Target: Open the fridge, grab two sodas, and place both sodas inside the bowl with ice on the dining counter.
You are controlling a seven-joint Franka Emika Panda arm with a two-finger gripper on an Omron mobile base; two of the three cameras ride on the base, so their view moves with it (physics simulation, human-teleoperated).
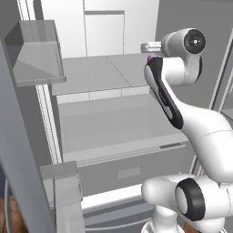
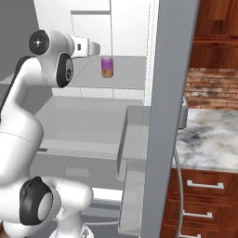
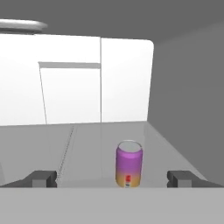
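The fridge [image 1: 91,73] stands open before me, with a white interior and grey shelves [image 2: 88,116]. A purple soda can [image 3: 129,164] with an orange-tan base stands upright on the upper shelf, also seen in the right base view [image 2: 107,67]; a sliver of it [image 1: 150,59] peeks past my arm. My gripper [image 3: 112,178] is open inside the fridge at shelf height. The can sits a little ahead of the fingertips [image 3: 41,178], slightly right of centre, and is not touched. The red can, the bowl and the dining counter are out of view.
The left fridge door [image 1: 13,159] with its bins [image 1: 36,59] swings out at the left. The right door [image 2: 172,102] with a bin [image 2: 135,139] stands edge-on at the right. Beyond it are a marble-topped cabinet with drawers [image 2: 209,135] and a brick wall [image 2: 209,88].
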